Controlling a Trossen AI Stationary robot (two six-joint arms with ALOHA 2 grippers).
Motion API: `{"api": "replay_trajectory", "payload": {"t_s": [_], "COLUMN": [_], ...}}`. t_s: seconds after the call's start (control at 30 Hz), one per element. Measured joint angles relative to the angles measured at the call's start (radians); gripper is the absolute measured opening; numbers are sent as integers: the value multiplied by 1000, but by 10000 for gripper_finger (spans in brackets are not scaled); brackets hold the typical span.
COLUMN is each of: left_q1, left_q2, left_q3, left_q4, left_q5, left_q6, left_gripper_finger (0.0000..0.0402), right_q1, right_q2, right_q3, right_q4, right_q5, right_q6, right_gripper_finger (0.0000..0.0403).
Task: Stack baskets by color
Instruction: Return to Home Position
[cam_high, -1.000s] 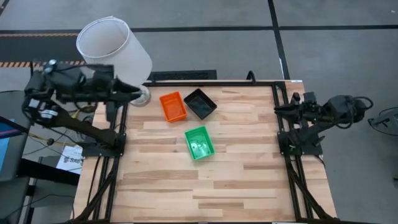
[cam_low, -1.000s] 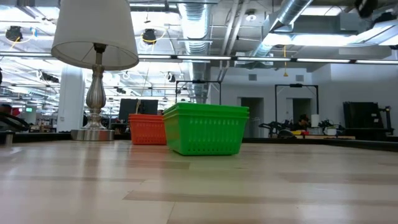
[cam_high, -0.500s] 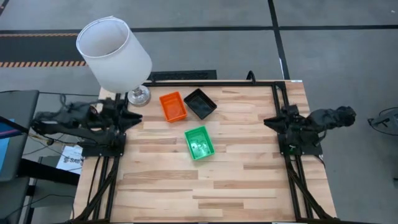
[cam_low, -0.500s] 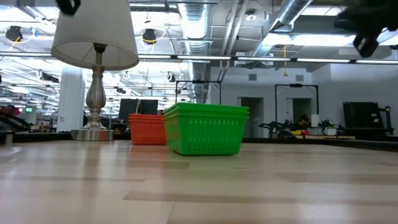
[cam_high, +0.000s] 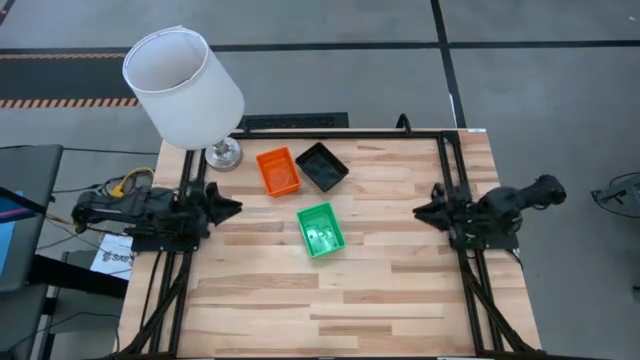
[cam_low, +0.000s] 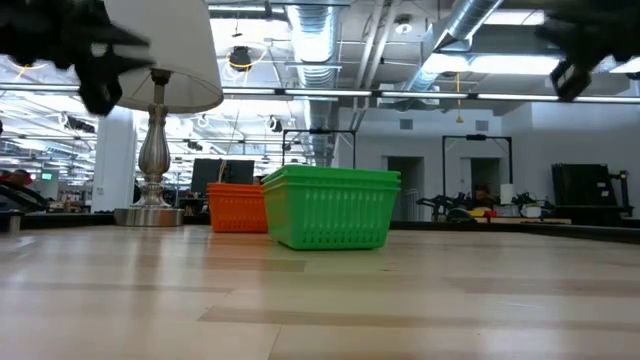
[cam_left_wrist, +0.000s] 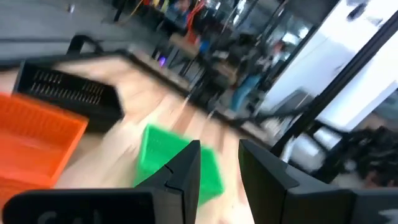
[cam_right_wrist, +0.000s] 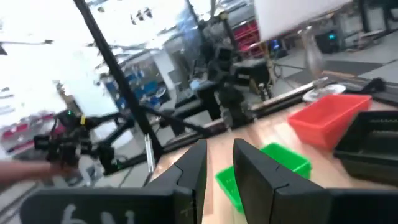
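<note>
Three baskets rest on their bases on the wooden table: an orange one (cam_high: 278, 171) and a black one (cam_high: 322, 166) side by side at the far middle, and a green one (cam_high: 320, 229) nearer the centre. In the low view the green basket (cam_low: 330, 208) shows more than one rim at its top. My left gripper (cam_high: 232, 208) hovers at the table's left edge, pointing level toward the baskets, a narrow empty gap between its fingers (cam_left_wrist: 219, 149). My right gripper (cam_high: 420, 212) hovers at the right edge, also pointing inward, with its fingers close together (cam_right_wrist: 219, 146) and nothing held.
A lamp with a white shade (cam_high: 185, 85) stands on its metal foot (cam_high: 222, 155) at the far left corner, next to the orange basket. Black frame rails (cam_high: 185, 270) run along both side edges. Bare wood (cam_high: 330, 300) covers the near half of the table.
My left gripper has dropped from high up beside the lampshade to a hover well above the table's left edge, rolling and levelling out. My right gripper has also sunk and edged inward toward the table. The baskets have not moved.
</note>
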Motion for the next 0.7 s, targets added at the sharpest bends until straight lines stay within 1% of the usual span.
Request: {"api": "replay_trajectory", "payload": {"t_s": [0.13, 0.2, 0.3, 0.37, 0.47, 0.57, 0.7], "left_q1": [0, 0, 0, 0, 0, 0, 0], "left_q2": [9, 4, 8, 8, 8, 8, 6], "left_q3": [-40, -45, -48, -47, -47, -50, -103], "left_q4": [-23, -22, -45, -60, -95, -97, -45], "left_q5": [2, 0, -6, -23, -80, -96, -125], "left_q6": [-3, -20, -53, -77, -81, -132, -58], "left_gripper_finger": [96, 96, 96, 96, 96, 96, 96], "right_q1": [-1, 0, -1, -1, -1, -1, -2], "right_q2": [2, 0, 1, 1, 2, 2, 1], "right_q3": [-100, -148, -212, -212, -212, -212, -212], "right_q4": [99, 161, 211, 201, 181, 179, 178], "right_q5": [-48, -53, -54, -74, -89, -100, -100], "right_q6": [-2, 4, -1, 0, -11, -31, -76], "right_gripper_finger": [102, 102, 102, 102, 102, 102, 102]}}
